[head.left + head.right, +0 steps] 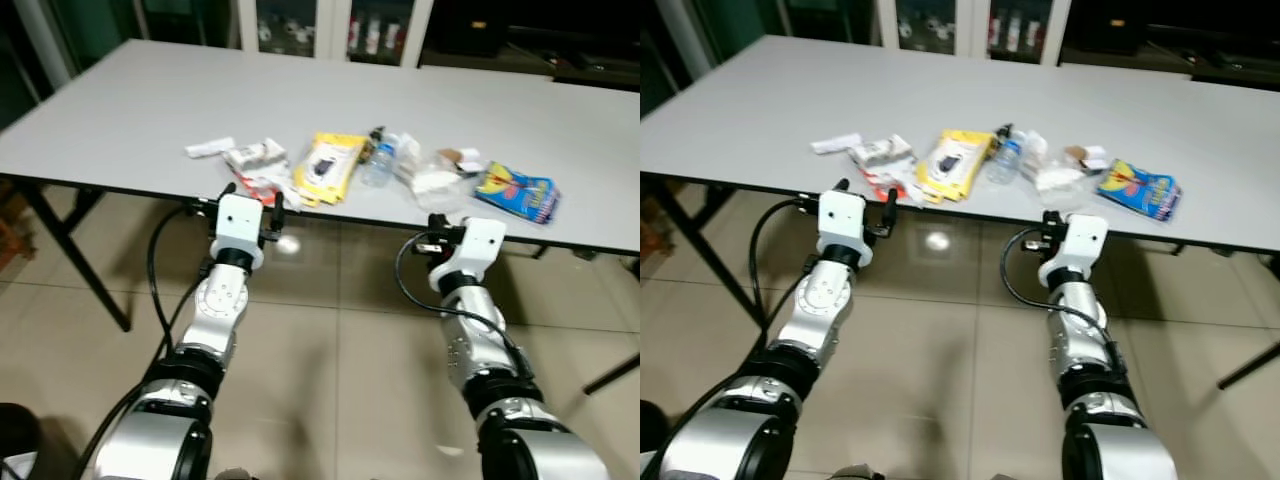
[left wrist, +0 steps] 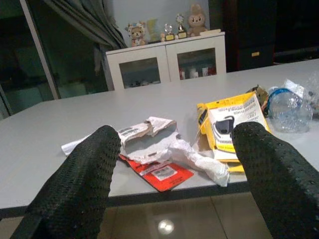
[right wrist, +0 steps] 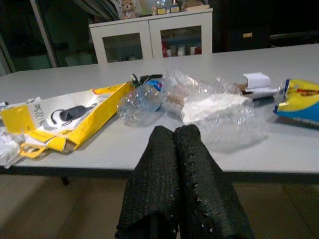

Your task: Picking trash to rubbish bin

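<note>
Trash waits along the near edge of the white table as my left gripper, fingers spread wide apart, hovers just short of that edge facing a crumpled white wrapper and a flat red packet, while my right gripper, fingers pressed together and empty, points from above table height at a clear plastic bag. Beyond these lie a yellow packet, a crushed clear bottle and a blue-and-yellow packet. All of it looks light, thin and crinkly, likely to slide, so I judge a pinch on a raised fold of the wrapper is the surest hold.
</note>
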`<state>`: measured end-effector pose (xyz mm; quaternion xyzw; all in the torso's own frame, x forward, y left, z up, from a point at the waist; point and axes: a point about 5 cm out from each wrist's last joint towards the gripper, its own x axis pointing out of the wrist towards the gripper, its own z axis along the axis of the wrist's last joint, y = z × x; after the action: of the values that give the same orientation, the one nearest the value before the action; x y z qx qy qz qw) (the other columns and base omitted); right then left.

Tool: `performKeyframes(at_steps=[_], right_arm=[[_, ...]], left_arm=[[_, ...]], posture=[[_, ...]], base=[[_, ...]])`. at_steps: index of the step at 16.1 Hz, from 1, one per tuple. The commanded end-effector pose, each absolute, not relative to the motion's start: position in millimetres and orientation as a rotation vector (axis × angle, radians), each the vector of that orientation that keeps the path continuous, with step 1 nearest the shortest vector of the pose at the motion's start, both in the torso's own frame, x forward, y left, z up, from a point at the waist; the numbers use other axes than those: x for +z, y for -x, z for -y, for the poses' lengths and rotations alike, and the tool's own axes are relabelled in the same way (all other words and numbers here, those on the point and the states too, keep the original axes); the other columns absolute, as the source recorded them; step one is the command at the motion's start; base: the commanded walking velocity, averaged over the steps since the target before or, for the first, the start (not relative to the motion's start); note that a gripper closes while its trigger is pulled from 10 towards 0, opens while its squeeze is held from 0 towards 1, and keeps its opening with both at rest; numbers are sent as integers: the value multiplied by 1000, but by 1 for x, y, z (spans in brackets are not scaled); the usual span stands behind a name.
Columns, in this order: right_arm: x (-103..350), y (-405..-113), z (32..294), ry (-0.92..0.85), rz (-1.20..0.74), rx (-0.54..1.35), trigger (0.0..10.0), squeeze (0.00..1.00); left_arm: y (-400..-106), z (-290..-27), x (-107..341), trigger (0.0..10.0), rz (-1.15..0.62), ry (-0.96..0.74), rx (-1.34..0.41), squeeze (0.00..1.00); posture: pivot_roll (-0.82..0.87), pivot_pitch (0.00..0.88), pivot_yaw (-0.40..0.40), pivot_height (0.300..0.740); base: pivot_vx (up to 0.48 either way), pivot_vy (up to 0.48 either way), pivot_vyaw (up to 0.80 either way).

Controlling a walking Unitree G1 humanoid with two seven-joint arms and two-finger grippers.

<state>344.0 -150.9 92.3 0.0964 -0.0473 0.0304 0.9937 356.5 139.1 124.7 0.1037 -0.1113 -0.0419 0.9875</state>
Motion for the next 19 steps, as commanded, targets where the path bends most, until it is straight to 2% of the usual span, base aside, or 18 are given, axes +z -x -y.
performKeyframes(at_steps=[1, 6, 11, 14, 19], right_arm=[[92, -345, 147, -205, 83, 75, 10000, 0], [91, -345, 146, -207, 80, 76, 10000, 0], [91, -345, 145, -210, 76, 79, 10000, 0], [89, -345, 144, -222, 58, 80, 10000, 0], [90, -345, 144, -211, 66, 78, 10000, 0]], left_arm=[[-359, -140, 126, 10000, 212, -218, -78, 0], [-359, -138, 127, 10000, 216, -195, -90, 0], [-359, -139, 127, 10000, 210, -196, -94, 0], [-359, -138, 126, 10000, 209, -199, -99, 0], [-358, -138, 126, 10000, 208, -202, -109, 0]], posture=[[13, 48, -61, 740], [13, 49, -60, 740], [14, 49, -59, 740], [13, 48, -58, 740], [15, 49, -59, 740]], base=[[0, 0, 0], [51, 0, 0], [344, 0, 0], [371, 0, -733], [371, 0, 0]])
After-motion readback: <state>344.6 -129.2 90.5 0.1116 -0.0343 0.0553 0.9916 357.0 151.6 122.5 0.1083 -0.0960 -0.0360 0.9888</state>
